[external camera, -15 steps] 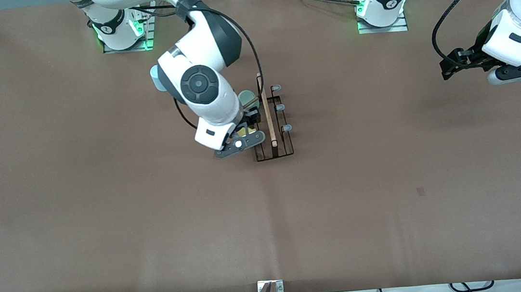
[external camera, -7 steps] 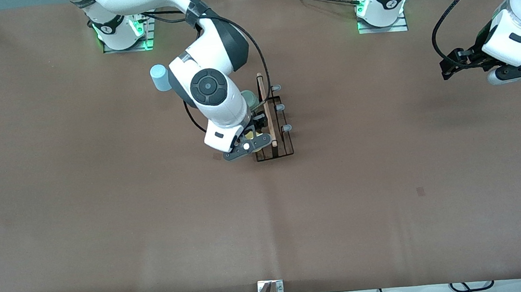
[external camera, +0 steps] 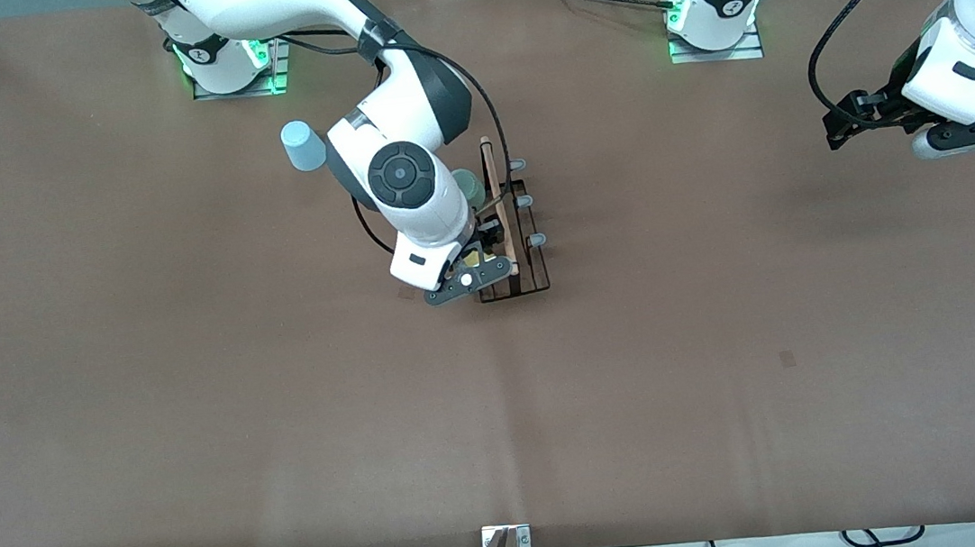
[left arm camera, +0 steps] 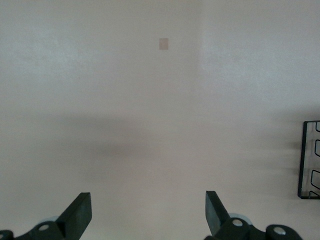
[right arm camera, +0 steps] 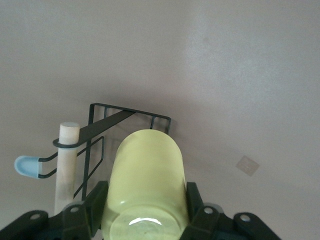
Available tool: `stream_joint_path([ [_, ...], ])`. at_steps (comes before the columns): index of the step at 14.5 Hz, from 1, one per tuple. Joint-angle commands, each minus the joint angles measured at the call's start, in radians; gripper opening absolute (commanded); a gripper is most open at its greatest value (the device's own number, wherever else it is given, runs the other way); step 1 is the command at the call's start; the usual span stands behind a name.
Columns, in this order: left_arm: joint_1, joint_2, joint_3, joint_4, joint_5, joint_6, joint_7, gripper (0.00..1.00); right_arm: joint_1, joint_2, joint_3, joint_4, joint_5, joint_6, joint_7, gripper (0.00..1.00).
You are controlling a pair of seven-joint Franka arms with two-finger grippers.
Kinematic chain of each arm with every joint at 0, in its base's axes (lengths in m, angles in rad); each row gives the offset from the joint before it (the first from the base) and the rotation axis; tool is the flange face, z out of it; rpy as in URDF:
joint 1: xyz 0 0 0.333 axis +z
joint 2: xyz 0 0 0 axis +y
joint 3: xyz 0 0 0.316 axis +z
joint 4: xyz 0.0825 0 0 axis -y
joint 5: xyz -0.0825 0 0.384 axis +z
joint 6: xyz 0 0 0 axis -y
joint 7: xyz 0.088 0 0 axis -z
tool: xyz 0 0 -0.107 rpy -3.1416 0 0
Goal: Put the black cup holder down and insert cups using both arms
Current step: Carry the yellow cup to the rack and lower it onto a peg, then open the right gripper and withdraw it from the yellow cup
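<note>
Black cup holder (external camera: 508, 226) stands placed, green cup (external camera: 467, 185) hung; right gripper (external camera: 471, 268), clamped on yellow cup (right arm camera: 145, 182), hovers over the holder's six-o'clock end; blue cup (external camera: 303, 145) waits at ten o'clock; left gripper (left arm camera: 147, 217) idles, fingers apart

No readable text (or labels) anywhere.

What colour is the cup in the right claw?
Yellow cup, held in the right claw; the right wrist view shows it best.

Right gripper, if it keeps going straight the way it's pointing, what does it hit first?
Probably the holder: the right gripper, shut on the yellow cup, points down at its end, table just past. Depth is unclear.
</note>
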Motion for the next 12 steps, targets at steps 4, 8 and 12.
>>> stream_joint_path([
  [4,-0.002,-0.004,-0.003,0.010,-0.014,-0.008,0.012,1.00,0.015,0.036,-0.009,0.023,-0.014,0.005,0.006,0.19],
  [8,-0.002,-0.004,-0.003,0.010,-0.014,-0.008,0.012,1.00,0.023,0.047,-0.009,0.023,-0.014,0.005,0.011,0.22],
  [12,-0.002,-0.004,-0.003,0.010,-0.014,-0.008,0.014,1.00,0.029,0.044,-0.009,0.024,-0.013,0.002,0.020,1.00],
])
